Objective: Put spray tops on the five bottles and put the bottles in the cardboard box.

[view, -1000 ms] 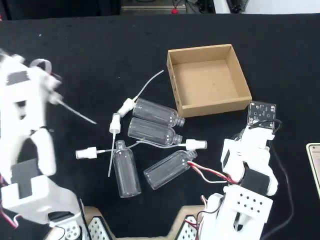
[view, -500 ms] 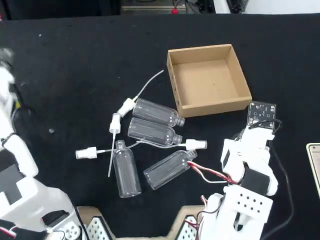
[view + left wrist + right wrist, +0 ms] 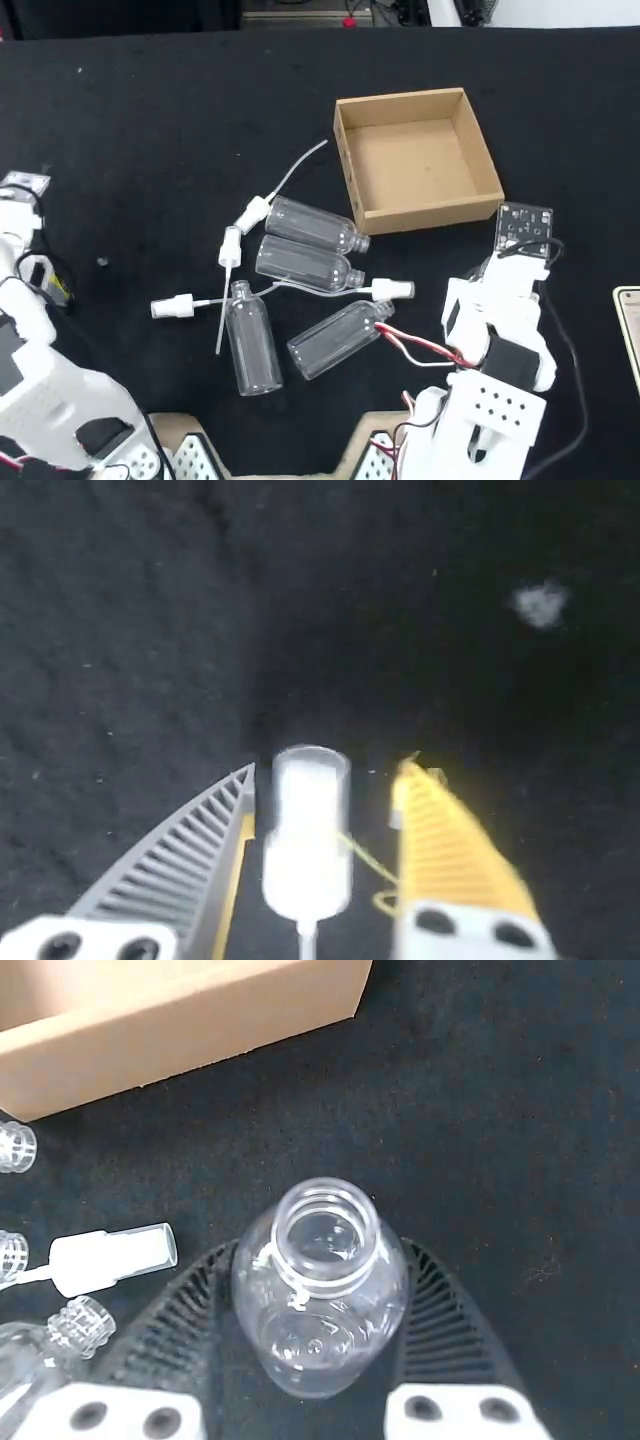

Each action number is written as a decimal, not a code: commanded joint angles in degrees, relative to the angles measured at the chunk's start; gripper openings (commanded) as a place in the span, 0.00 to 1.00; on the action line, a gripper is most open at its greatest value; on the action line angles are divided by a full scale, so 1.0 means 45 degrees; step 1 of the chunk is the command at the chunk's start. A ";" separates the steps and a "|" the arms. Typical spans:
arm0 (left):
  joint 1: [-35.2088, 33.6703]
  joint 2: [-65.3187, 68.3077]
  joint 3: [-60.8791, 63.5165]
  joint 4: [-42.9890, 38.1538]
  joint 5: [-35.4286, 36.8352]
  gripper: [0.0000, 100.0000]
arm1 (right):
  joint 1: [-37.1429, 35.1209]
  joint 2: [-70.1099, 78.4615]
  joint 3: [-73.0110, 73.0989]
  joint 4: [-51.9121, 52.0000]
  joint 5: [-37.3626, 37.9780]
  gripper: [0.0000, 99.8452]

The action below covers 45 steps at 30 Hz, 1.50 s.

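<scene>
My left gripper (image 3: pixel 328 774) is opening around a white spray top (image 3: pixel 308 832) just above the black cloth; its arm (image 3: pixel 22 300) is folded at the table's left edge. My right gripper (image 3: pixel 320 1252) is shut on a clear bottle (image 3: pixel 322 1295) held upright with its neck open, close to the cardboard box (image 3: pixel 180 1020). The box (image 3: pixel 418 160) stands open at the back right. Several clear bottles lie in the middle, among them one (image 3: pixel 315 226) nearest the box and one (image 3: pixel 340 338) beside the right arm (image 3: pixel 497 330). Loose spray tops (image 3: pixel 392 290) (image 3: pixel 172 306) lie among them.
Thin white dip tubes (image 3: pixel 300 165) stick out from the spray tops between the bottles. A small white speck (image 3: pixel 102 262) lies on the cloth near the left arm. A flat pale object (image 3: pixel 628 320) sits at the right edge.
The left arm, raised with the spray top and its tube showing a second ago, has swung back to the left edge and dropped low. The right arm has kept still.
</scene>
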 commanded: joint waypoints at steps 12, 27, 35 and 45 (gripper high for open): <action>-0.0479 0.3614 -0.6711 0.5919 -0.2383 0.25 | -0.0059 -0.0264 0.0127 -0.0332 0.0059 0.09; -0.0244 0.4904 -0.7961 0.7424 -0.2501 0.12 | -0.0059 -0.0264 0.0127 -0.0332 0.0059 0.09; -0.0166 0.4904 -0.7961 0.7463 -0.2501 0.11 | -0.0039 -0.0264 0.0127 -0.0332 0.0059 0.09; 0.0186 0.4923 -0.7531 0.7326 -0.2501 0.25 | -0.0039 -0.0264 0.0127 -0.0332 0.0059 0.09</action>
